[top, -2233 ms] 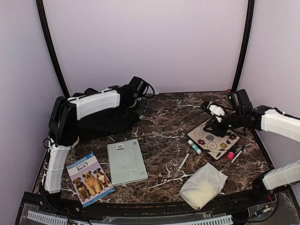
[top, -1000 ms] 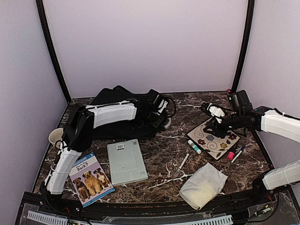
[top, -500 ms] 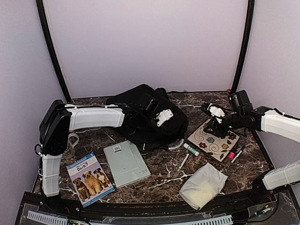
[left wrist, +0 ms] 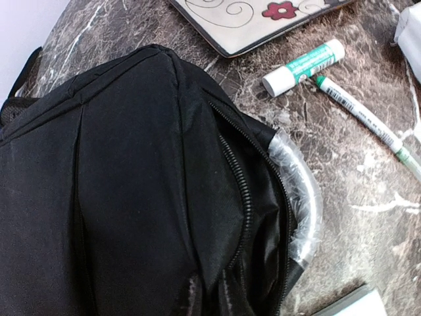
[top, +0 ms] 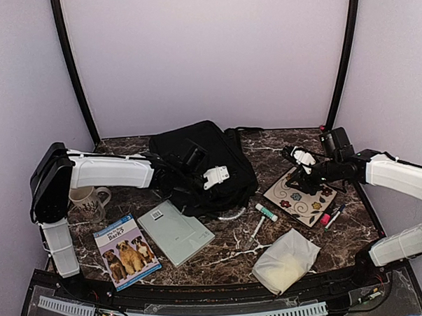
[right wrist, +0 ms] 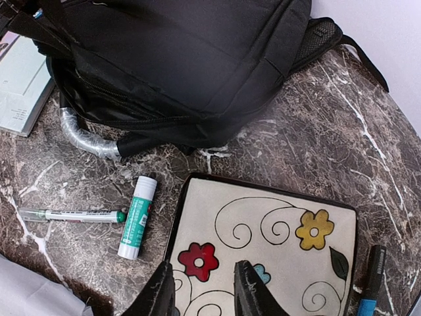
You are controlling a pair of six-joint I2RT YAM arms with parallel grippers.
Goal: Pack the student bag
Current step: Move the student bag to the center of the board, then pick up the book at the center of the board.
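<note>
Student bag (top: pixel 211 154) lies flat toward the back of the counter (top: pixel 229 252), about midway across, with its zipper (left wrist: pixel 240 178) standing open on the side that faces the glue stick. From the left come a mug (top: pixel 83 200) close by the left arm (top: pixel 106 171), a dog book (top: pixel 125 250) at the near edge, and a grey book (top: pixel 178 233) lying askew, its far corner at the bag's edge. Whether that corner touches the bag or is tucked under it I cannot tell. The left jaws are closed and, as far as the wrist view shows, pinch a fold of bag fabric near the opening. Right of the bag a plastic-wrapped loop (left wrist: pixel 302 197) sticks out, near the glue stick (top: pixel 266 211) and a pen (top: pixel 257 228). Further right, the right jaws hang apart and empty over a flowered pad (top: pixel 300 196). I see two risks. The pinch is on thin cloth and could slip if the arm pulls harder, and more dragging could sweep the loop into the glue stick and pen — or shove the grey book toward the near edge. Against the earliest picture, the bag has come out of the back-left corner to the centre. The grey book has been turned and nudged, the glue stick has shifted a little, and the mug — hidden then — now shows. The right arm (top: pixel 397 174) has not moved.
</note>
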